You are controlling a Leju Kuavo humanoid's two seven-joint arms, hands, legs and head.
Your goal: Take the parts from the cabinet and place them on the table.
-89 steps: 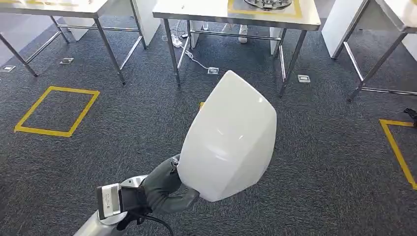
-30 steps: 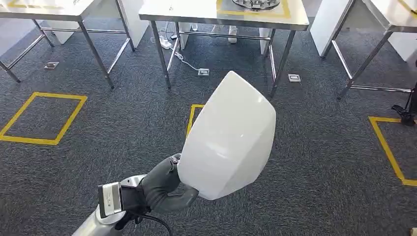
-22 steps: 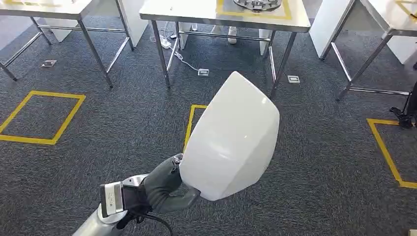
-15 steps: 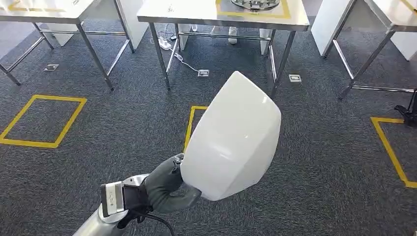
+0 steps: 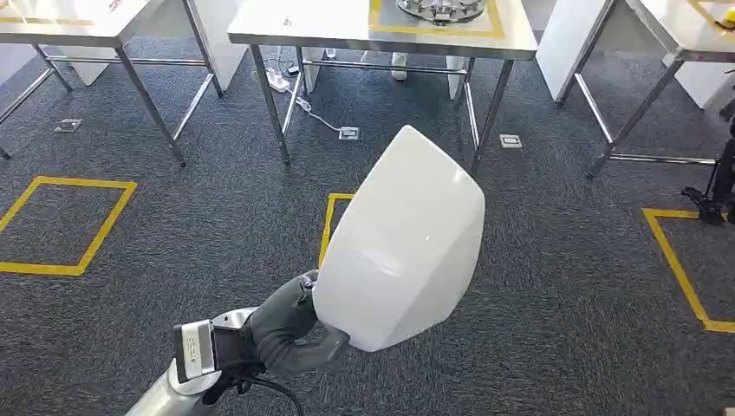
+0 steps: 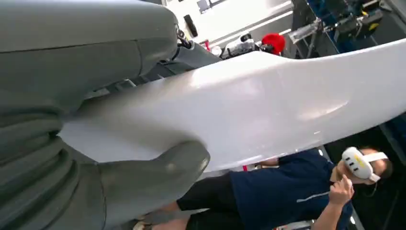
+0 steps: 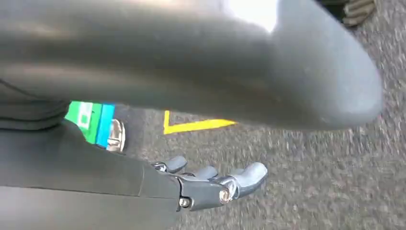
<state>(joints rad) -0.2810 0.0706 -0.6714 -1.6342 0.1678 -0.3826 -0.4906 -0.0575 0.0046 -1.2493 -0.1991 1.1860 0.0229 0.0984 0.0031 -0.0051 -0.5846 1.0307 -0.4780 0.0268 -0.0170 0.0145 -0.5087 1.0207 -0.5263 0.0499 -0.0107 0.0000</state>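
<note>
White, glossy, faceted shell part (image 5: 401, 247) being gripped at its lower edge by left hand (image 5: 290, 325), thumb and dark fingers clamping smooth plastic above speckled grey carpet (image 5: 563, 286). Right hand (image 7: 210, 184) hanging over carpet, fingers loosely apart, holding nothing. Steel-topped table (image 5: 329, 22) standing ahead, beyond yellow tape (image 5: 328, 227).
</note>
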